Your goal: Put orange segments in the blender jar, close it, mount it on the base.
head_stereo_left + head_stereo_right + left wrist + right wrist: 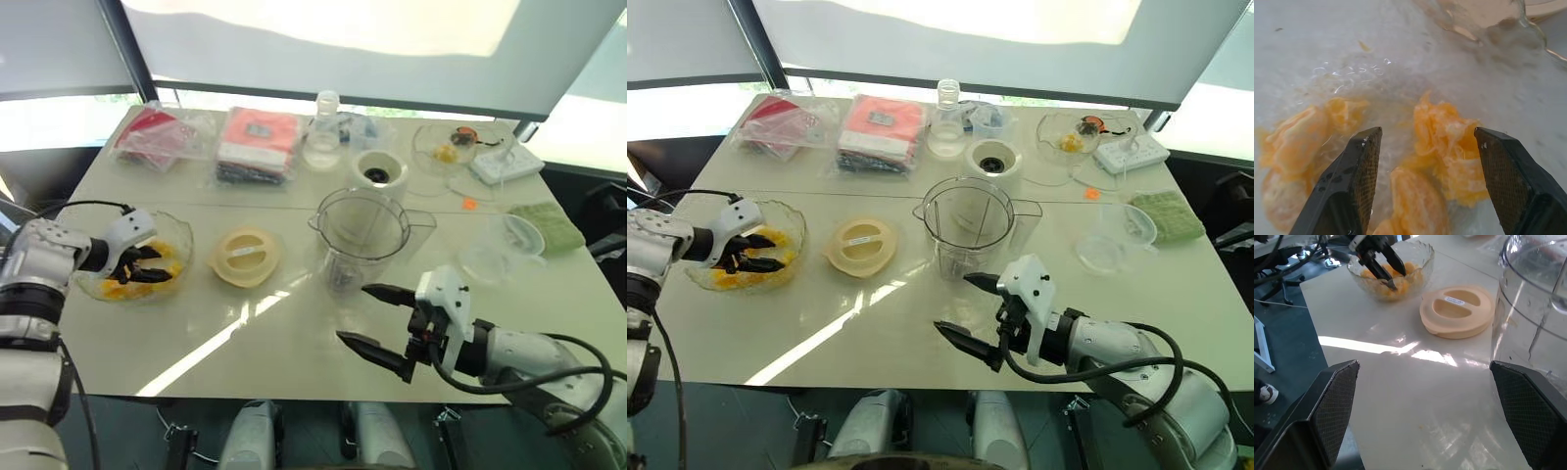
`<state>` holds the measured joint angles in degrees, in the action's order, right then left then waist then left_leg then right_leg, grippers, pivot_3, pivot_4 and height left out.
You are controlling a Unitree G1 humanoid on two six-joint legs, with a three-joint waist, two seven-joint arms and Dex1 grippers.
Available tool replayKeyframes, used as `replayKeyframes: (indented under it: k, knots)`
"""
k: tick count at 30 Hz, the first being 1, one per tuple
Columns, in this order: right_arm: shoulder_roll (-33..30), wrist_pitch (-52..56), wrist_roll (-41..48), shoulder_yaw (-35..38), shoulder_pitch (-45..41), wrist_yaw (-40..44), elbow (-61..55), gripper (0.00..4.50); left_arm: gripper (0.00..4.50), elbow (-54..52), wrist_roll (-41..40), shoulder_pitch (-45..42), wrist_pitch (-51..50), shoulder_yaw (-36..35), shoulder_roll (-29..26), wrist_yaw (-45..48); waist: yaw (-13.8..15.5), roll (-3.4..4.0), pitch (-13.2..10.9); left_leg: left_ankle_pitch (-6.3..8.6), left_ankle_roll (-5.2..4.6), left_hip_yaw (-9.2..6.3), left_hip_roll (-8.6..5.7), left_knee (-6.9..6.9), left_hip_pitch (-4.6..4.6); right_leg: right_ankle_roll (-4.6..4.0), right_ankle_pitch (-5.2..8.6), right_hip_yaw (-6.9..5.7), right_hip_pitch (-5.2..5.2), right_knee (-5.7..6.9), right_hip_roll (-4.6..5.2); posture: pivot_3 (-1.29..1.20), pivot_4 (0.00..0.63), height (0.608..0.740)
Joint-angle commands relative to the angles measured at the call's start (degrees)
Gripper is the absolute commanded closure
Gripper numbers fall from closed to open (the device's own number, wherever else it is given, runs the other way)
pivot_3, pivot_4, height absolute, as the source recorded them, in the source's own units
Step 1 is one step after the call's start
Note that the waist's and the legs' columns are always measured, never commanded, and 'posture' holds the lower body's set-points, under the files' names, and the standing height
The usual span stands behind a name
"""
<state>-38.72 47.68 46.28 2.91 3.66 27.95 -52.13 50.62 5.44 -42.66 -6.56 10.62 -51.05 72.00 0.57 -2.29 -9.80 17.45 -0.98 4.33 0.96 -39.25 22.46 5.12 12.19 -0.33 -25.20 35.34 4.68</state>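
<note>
At far left on the white table [294, 343], a shallow glass bowl [176, 230] with the orange segments [1449, 142] heaped inside. Dipped into this bowl, the left gripper [145, 266], black fingers parted to a middling gap, tips down among the fruit; in the left wrist view one segment lying between the two fingers [1359, 176], nothing pinched. Whether the tips touch the glass bottom, hard to say, since the fruit hides it.

Just right of the bowl, a flat round cream lid [246, 256], lying apart from the jar. Behind these, along the far edge, a red packet in clear plastic [157, 132] and a second pink-red packet [257, 142].

Near the table's middle, the blender jar [361, 235], upright, open at the top, handle toward the right, with no fruit visible inside. Directly behind it, the base [379, 172], cream-white with its dark socket facing up, standing free of the jar. Beside the base, to its left, a small clear glass bottle [323, 132].

In front of the jar, toward the near edge, the right gripper [376, 318], spread fully wide and empty, hanging above the tabletop, pointing toward the lid and the bowl.

Farther right, another glass bowl [441, 147] with some orange-yellow bits, a white power strip [505, 164], an empty clear bowl [500, 245] and a green cloth [549, 225].
</note>
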Motion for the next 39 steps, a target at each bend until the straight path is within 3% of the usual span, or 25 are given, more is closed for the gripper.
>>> replayKeyframes:
  k: [1, 12, 18, 19, 28, 39]
  knots:
    - [-0.4, 0.2, 2.0, 0.7, -0.6, -1.3, -2.8, 0.0, 1.38, 2.4, 1.5, -2.1, 2.5, 0.3, -0.1, -0.1, 0.0, 0.0, 0.0, 0.0, 0.0, 0.0, 0.0, 0.0, 0.0, 0.0, 0.0, 0.0, 0.0, 0.0, 0.0, 0.0, 0.15, 0.74]
    - [-3.9, 0.1, 3.1, 1.7, -1.5, -0.9, -1.6, 0.0, 1.38, 5.7, 4.6, -1.0, 3.6, 1.4, 3.4, -4.1, 0.2, 0.06, 0.1, 0.0, 0.0, -0.03, 0.0, 0.0, -0.03, 0.0, 0.0, 0.01, 0.03, 0.0, 0.04, 0.0, 0.15, 0.74]
    - [-3.4, 0.0, 1.8, 0.3, -2.3, -2.0, -1.2, 0.0, 4.24, 7.5, 5.6, -1.9, 3.1, 1.7, 4.7, -4.5, 0.1, 0.12, 0.1, 0.0, 0.0, -0.04, -0.01, -0.02, -0.15, -0.01, 0.0, 0.0, 0.17, 0.02, 0.04, 0.0, 0.15, 0.74]
    - [-3.4, 0.0, 1.7, 0.3, -2.3, -2.2, -1.3, 0.0, 4.47, 7.6, 5.5, -2.0, 3.0, 1.6, 4.7, -4.4, 0.0, 0.13, 0.1, 0.0, 0.0, -0.05, 0.0, -0.02, -0.15, 0.0, 0.0, 0.0, 0.17, 0.02, 0.03, 0.0, 0.15, 0.74]
    - [-3.0, -0.7, 0.1, -0.3, -1.9, -2.4, -0.7, 0.0, 4.47, 3.8, 1.0, -2.6, -0.5, -2.3, 0.1, 2.2, -0.4, 0.06, 0.1, 0.0, -0.01, -0.03, 0.0, -0.01, -0.05, 0.0, 0.0, 0.01, 0.1, -0.05, 0.03, 0.0, 0.15, 0.74]
    - [-3.3, -2.1, -1.6, 0.3, -1.7, -0.6, 1.8, 0.0, 4.47, -16.7, -10.6, -2.8, -14.6, -10.3, -12.8, 16.9, 0.0, 0.04, 0.1, 0.0, -0.01, -0.04, 0.0, -0.01, 0.01, -0.03, 0.02, 0.0, 0.02, -0.04, 0.03, 0.0, 0.15, 0.74]
